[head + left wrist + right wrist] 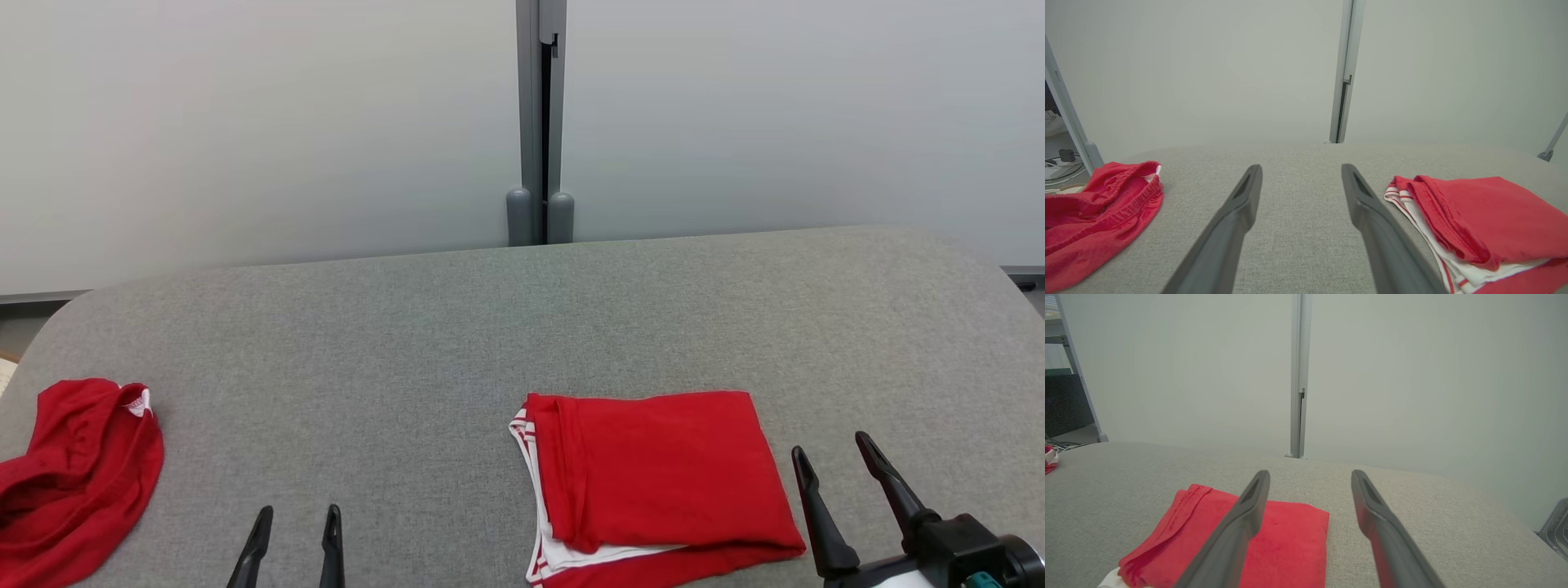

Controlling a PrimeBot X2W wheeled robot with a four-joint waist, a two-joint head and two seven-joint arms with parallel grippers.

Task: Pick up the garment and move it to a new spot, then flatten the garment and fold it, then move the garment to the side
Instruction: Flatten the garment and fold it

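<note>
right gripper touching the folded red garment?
Apart. Head view shows a strip of grey table between the right gripper and the folded red garment's right edge.

Both grippers low in the head view, fingers spread!
Left gripper (pixel 298 516) pokes up at lower left, its 2 dark fingers close to parallel with a narrow gap between them. Right gripper (pixel 831 447) sits at lower right, its 2 fingers spread about as far apart and leaning left, with the black wrist block (pixel 955 543) just behind. Each wrist view shows its own pair parted.
</note>
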